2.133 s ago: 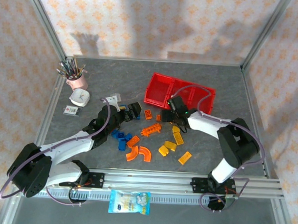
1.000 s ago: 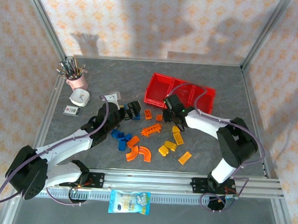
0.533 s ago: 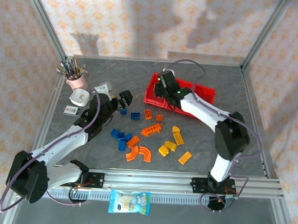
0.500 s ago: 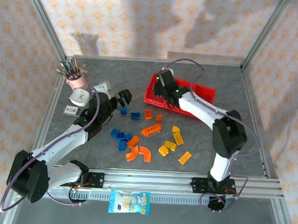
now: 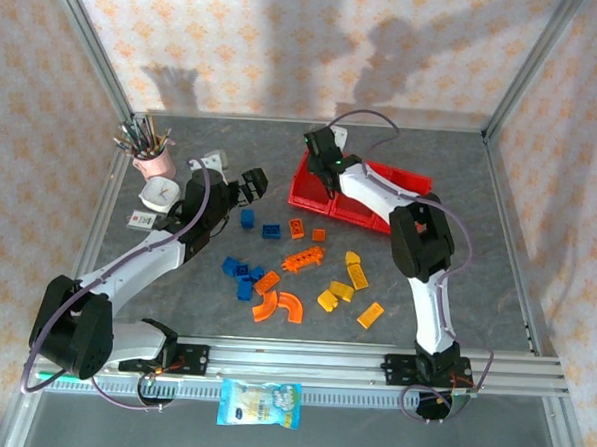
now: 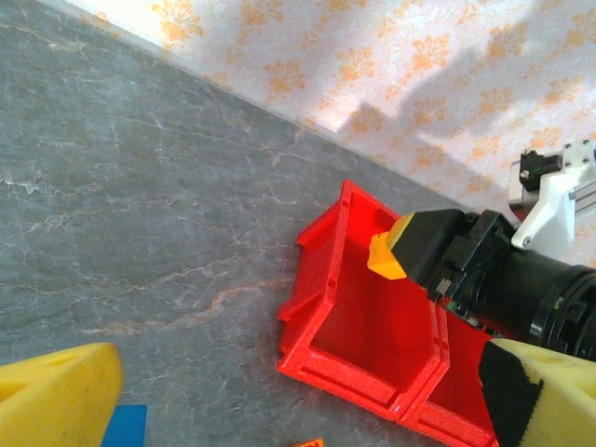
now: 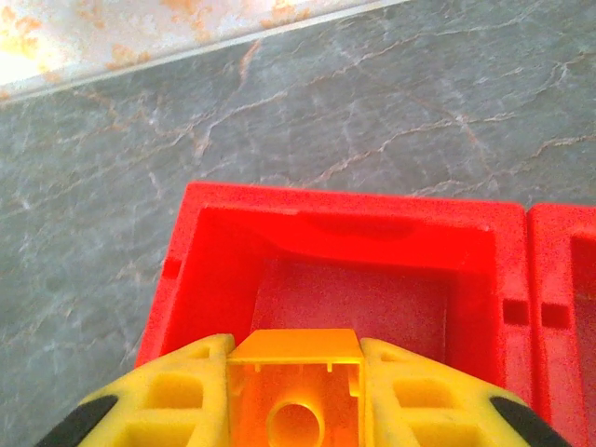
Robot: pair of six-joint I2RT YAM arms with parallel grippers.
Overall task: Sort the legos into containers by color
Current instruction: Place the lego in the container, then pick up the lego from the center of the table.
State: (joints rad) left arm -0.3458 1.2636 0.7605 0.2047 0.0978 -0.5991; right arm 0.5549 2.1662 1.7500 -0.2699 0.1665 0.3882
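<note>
Lower centre: right gripper (image 7: 294, 396) pinches brick (image 7: 294, 358) by flat sides over tray (image 7: 209, 200); probably light, rigid, slick; left gripper (image 6: 298, 396) gapes empty.

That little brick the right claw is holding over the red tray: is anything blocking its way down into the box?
Nothing visible does. The right gripper holds the brick above the red tray, over its end compartment, whose floor lies bare beneath it.
</note>
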